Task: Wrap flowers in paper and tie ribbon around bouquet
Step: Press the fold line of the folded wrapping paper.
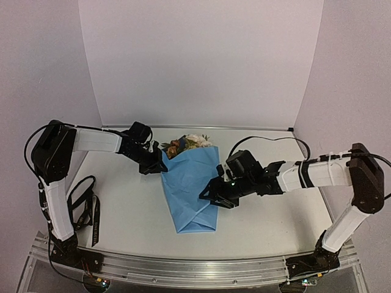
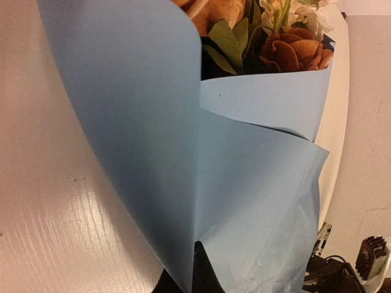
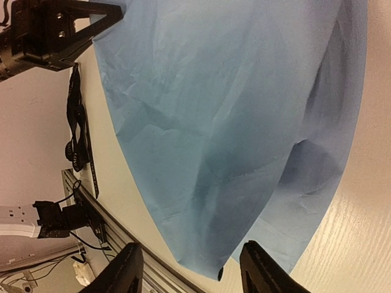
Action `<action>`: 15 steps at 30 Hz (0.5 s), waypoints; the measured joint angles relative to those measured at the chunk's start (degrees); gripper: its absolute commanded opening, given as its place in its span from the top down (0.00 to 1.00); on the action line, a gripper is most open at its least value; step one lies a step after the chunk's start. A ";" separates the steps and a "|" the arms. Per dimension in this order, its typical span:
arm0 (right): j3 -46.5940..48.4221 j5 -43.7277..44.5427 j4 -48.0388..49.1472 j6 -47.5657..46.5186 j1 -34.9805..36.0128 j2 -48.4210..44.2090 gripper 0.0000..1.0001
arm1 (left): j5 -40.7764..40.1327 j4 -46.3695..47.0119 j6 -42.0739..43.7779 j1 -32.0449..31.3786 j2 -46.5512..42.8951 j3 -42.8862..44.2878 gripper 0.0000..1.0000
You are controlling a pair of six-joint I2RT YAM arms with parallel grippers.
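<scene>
Your bouquet (image 1: 190,183) lies lengthwise, blooms (image 1: 188,143) at the far end. Your left pincer (image 1: 154,163) is clamped on the paper (image 2: 122,122) at its far-left edge. The right pincer (image 1: 211,196) is half open, empty, at its right. The ribbon (image 1: 85,210) is well left of it, so your left arm's closer.

- The flowers (image 1: 186,144): the stems lie out of sight inside the bouquet (image 1: 190,183). In the left wrist view the top edge cuts off the blooms.
- The left gripper (image 1: 159,167), at the bouquet's wide-end corner: in its own wrist view both dark fingertips show at the bottom edge, pinching the paper (image 2: 134,122) flap.
- The right gripper (image 3: 194,250), at the bouquet's narrow end: the bottom edge cuts off both spread fingers.
- The ribbon (image 1: 82,207), well left of the bouquet: its lettering is too small to read.
</scene>
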 measured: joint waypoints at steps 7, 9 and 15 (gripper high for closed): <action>0.02 1.18 0.16 -0.94 -0.71 4.07 1.00 | 0.00 -0.26 0.90 0.00 0.25 0.00 0.89; 0.02 2.15 0.30 -2.09 -0.91 4.09 1.00 | -0.03 -0.25 1.26 0.00 0.25 0.00 0.76; -1.29 6.89 1.36 -7.53 -0.77 3.76 1.00 | -1.10 -0.34 2.37 0.00 -0.19 -0.06 0.47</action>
